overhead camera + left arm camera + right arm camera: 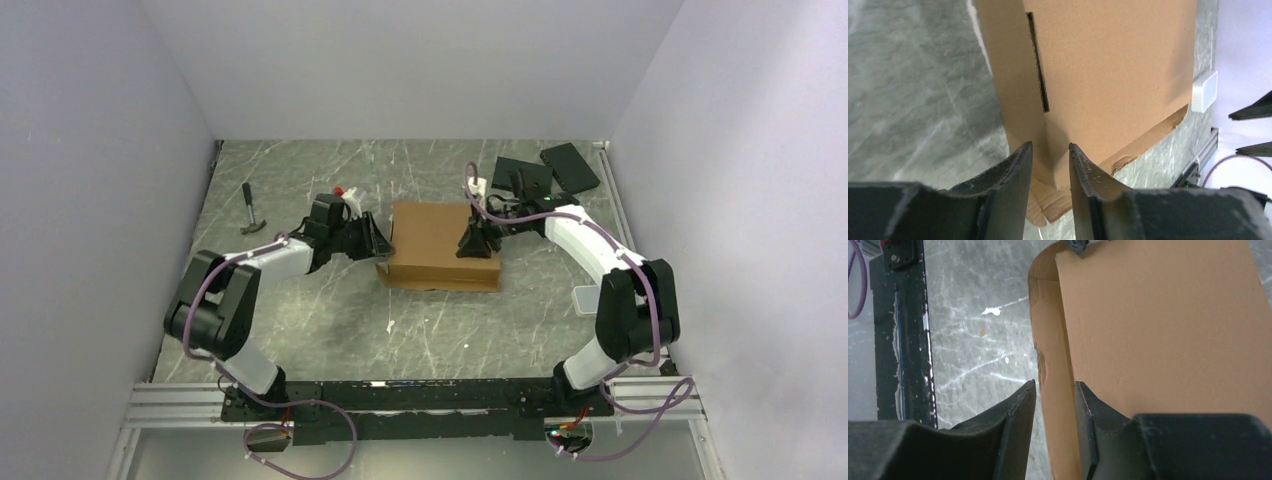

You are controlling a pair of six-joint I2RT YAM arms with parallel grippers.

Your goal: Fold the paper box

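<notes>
You find the paper box (pixel 440 240), a shallow plain brown corrugated cardboard mailer, lying flat near the middle of the grey marbled table (pixel 330 310), between the two arms. The left gripper (pixel 378 243) is at the near left corner of the box. In its wrist view the two black fingers stand a little apart, with the folded corner edge between them. I cannot tell if they press on the cardboard. The right gripper (pixel 478 245) is at the right side of the box. Its jaws are also narrowly apart, and a side wall of cardboard nearly fills the gap; a firm hold I cannot confirm. A long narrow slot (pixel 1038 65) is cut beside the left fold. A small hammer (pixel 250 210) lies far left, well apart from the box.
</notes>
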